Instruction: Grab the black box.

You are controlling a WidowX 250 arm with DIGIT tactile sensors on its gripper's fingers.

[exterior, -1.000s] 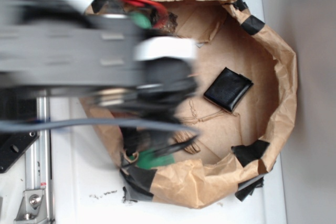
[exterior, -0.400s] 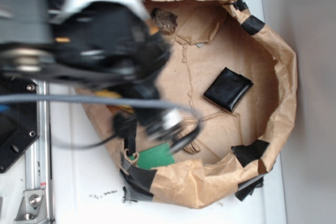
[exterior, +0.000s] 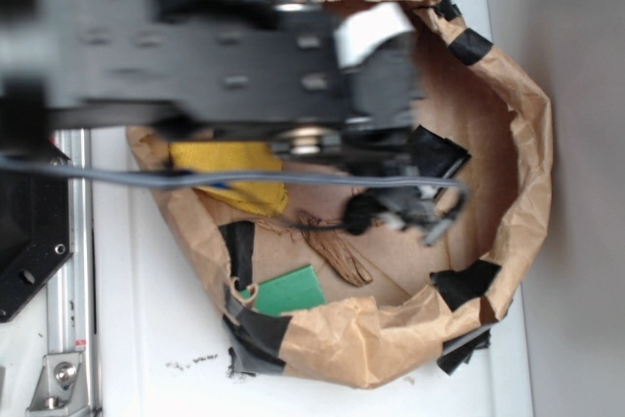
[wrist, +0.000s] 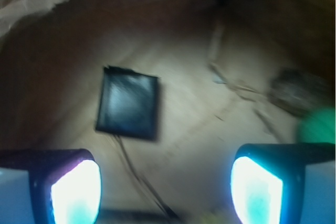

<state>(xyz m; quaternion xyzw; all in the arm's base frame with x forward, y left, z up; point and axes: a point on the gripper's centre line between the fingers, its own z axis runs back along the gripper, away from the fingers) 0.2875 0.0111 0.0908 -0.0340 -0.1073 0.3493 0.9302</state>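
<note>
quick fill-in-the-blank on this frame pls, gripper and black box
1. In the wrist view the gripper jaws stand ____, with nothing between them.
2. The black box lies flat on the ____ floor of the paper-walled bin.
3. Beside the dark lump a blurred ____ ball shows.

Missing words: open; cardboard; green

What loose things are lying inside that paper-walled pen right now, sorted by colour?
Black: 1, the black box
Yellow: 1, a yellow cloth
Green: 2, a flat green card and a blurry green ball
Dark brown: 1, a rough lump
Total: 5
</note>
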